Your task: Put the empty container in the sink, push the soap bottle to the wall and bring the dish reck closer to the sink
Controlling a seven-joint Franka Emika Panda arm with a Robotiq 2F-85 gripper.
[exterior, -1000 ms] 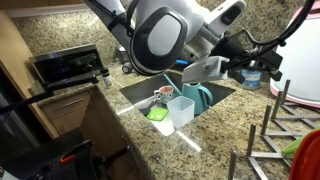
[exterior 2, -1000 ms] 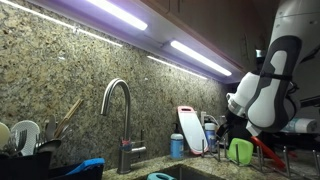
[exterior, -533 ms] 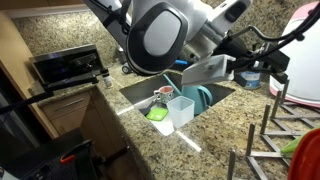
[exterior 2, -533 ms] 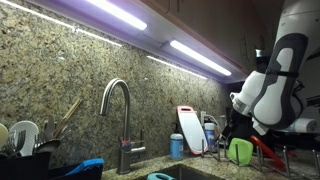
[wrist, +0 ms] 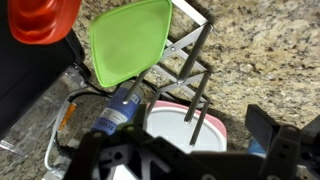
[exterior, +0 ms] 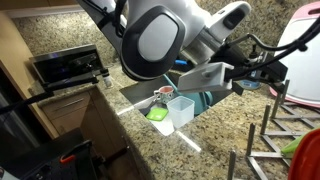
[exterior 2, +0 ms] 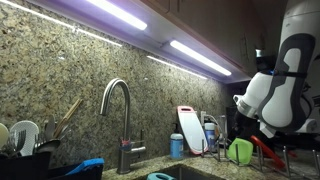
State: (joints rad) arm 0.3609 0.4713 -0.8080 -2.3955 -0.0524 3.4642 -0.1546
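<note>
exterior views share the sink [exterior: 138, 92], from above and counter level; wrist looks down closely.

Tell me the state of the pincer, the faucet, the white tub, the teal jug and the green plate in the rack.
pincer: open, holding nothing.
faucet: off, no water running.
white tub: upright in the sink, no lid.
teal jug: in the sink, beside the tub.
green plate: on edge, leaning in the dish rack.
</note>
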